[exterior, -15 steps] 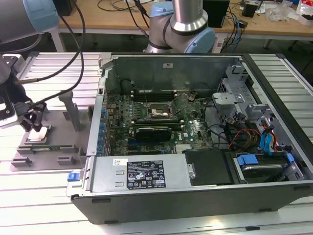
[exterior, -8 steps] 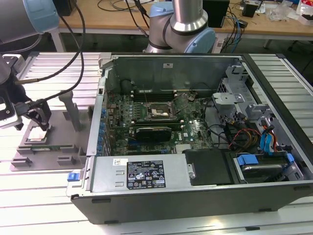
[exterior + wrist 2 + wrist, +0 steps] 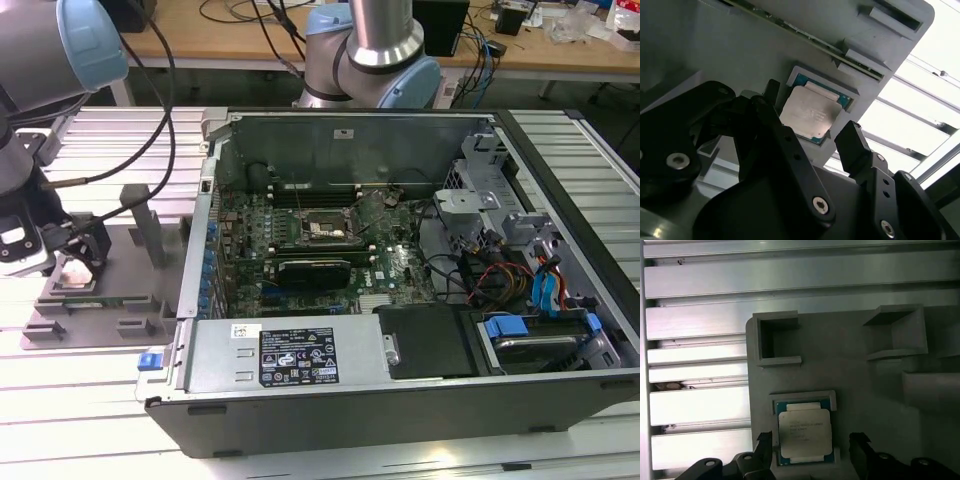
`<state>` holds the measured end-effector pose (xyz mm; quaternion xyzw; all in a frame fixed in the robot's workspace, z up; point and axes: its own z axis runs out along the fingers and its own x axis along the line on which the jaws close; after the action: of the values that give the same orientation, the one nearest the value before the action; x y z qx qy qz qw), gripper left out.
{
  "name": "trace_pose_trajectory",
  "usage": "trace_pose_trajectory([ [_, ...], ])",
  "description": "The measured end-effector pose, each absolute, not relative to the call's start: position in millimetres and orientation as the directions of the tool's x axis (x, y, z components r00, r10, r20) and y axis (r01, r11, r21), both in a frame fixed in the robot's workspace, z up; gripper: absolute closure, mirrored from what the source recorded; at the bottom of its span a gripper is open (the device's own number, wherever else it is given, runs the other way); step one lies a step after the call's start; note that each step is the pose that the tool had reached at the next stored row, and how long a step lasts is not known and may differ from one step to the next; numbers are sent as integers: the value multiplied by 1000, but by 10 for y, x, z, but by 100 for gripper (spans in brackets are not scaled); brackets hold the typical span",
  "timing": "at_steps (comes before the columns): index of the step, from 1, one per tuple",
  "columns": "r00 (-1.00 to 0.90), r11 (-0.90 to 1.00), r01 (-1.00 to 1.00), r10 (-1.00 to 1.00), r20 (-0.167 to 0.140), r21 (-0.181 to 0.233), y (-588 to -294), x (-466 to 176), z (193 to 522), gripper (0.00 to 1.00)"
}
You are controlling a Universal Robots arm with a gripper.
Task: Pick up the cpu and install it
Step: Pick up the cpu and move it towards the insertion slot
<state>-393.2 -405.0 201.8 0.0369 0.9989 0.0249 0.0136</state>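
The cpu (image 3: pixel 73 272) (image 3: pixel 810 116) (image 3: pixel 804 432), a small square chip with a silver top plate, lies flat in a recess of the grey fixture (image 3: pixel 110 300) (image 3: pixel 855 375), at the exterior view's left. My gripper (image 3: pixel 78 255) (image 3: pixel 811 109) (image 3: pixel 811 440) hangs just over it and is open. In both wrist views one black finger (image 3: pixel 771 92) (image 3: pixel 765 442) stands on each side of the chip with a gap to it. The motherboard's dark square socket (image 3: pixel 325 228) sits inside the open computer case (image 3: pixel 400 380).
The fixture has raised blocks and empty pockets (image 3: pixel 777 340) around the chip. It rests on a ribbed aluminium table (image 3: pixel 80 400) beside the case. A long black expansion card (image 3: pixel 313 268) lies below the socket. A second arm's base (image 3: pixel 375 50) stands behind the case, with cables nearby.
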Motion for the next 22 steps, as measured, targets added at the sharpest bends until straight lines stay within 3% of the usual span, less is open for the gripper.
trace_pose_trajectory([
  [22,-1000,998,-16,-14,-25,65,-4033,-3927,1912,28],
])
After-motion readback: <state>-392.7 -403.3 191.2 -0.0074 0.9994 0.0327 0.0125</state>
